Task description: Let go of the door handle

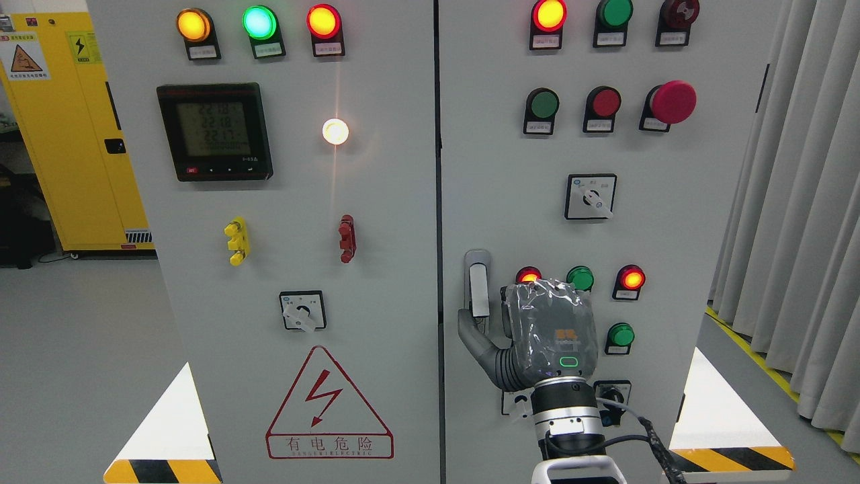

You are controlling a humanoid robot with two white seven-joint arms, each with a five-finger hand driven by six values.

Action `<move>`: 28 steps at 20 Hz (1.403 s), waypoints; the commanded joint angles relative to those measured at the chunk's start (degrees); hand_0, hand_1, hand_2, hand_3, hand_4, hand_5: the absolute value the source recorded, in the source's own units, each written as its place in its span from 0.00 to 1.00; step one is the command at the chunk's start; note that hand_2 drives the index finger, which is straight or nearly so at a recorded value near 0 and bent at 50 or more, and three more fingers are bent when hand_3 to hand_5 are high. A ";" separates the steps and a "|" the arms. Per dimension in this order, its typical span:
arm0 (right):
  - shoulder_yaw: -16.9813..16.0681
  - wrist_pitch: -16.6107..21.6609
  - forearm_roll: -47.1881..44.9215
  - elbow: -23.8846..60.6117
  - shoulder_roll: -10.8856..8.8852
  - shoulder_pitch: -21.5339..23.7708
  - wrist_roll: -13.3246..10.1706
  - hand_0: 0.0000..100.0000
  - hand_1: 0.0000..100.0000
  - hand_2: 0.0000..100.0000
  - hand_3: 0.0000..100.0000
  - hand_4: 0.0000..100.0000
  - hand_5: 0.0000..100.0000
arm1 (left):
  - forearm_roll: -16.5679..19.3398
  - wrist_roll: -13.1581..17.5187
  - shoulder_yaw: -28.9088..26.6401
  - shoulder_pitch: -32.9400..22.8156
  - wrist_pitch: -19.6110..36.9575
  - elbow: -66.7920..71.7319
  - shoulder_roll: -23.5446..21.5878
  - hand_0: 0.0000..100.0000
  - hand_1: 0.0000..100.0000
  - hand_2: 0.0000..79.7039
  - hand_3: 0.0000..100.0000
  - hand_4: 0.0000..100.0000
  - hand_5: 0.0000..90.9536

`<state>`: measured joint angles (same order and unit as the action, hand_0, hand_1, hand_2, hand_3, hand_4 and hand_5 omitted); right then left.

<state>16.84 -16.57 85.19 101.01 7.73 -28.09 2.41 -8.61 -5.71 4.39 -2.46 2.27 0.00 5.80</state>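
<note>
At far left stands a yellow cabinet (67,134). Next comes the grey left door (269,269), with a meter (215,131) in its upper part and a red warning triangle (329,403) at the bottom. Just right of centre, low in the frame, the door handle (478,286) stands upright. The right hand (537,329) sits beside it, thumb (470,336) curled under the handle's foot; whether the other fingers hold anything I can't tell.

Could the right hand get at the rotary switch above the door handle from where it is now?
Probably yes. The right hand sits at the door handle, and the panel face between it and the rotary switch is flat, with only low indicator lights to pass.
</note>
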 commanded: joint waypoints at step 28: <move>-0.32 -1.62 -0.11 0.33 0.00 1.02 -0.66 0.51 0.32 1.00 1.00 1.00 1.00 | 0.00 0.00 0.00 0.00 0.02 -0.88 0.00 0.12 0.56 0.00 0.00 0.00 0.00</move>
<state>16.59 -18.17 85.09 101.26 7.74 -27.17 1.87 -8.61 -5.71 4.40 -2.46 2.27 0.00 5.80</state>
